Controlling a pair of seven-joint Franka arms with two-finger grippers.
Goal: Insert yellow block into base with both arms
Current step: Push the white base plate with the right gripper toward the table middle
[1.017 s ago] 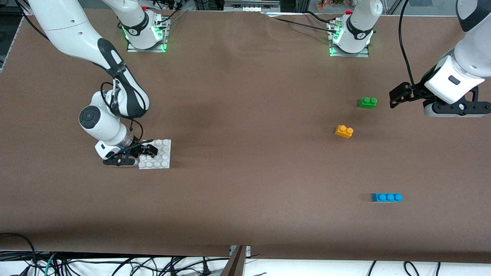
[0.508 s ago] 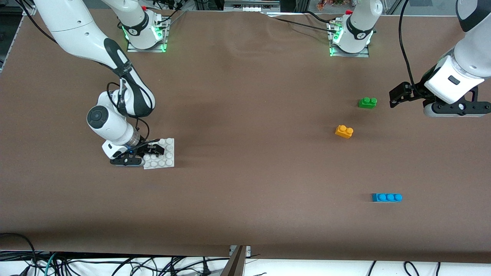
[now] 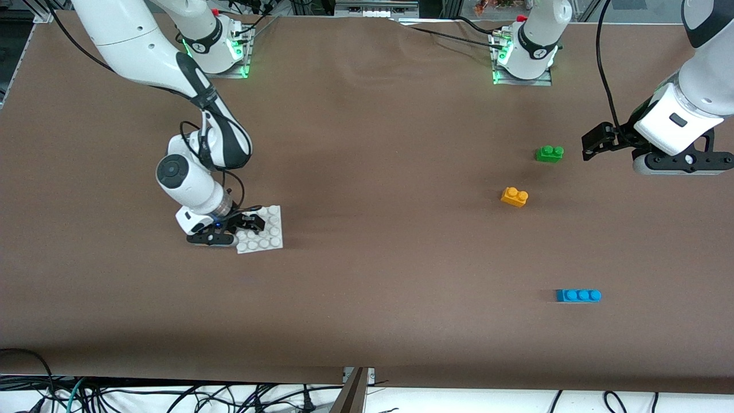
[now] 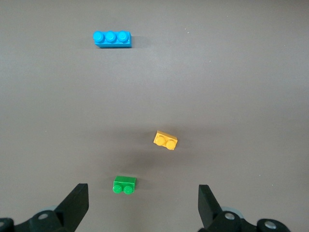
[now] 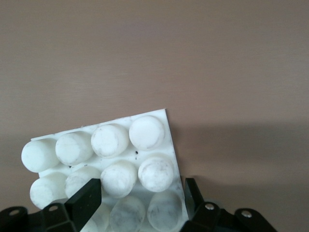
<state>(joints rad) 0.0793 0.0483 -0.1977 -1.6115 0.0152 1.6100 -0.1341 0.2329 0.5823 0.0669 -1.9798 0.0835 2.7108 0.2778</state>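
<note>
The right gripper is clamping the base (studs up) at the right arm's end of the counter. The left gripper is hanging spread wide beside the green brick; the yellow block is lying near it.

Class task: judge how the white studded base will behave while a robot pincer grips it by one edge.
The base looks like a stiff plastic plate, so it probably won't sag. Held at one edge by the right pincer, it may pivot or slip. It seems light, since thin fingers hold it.
</note>
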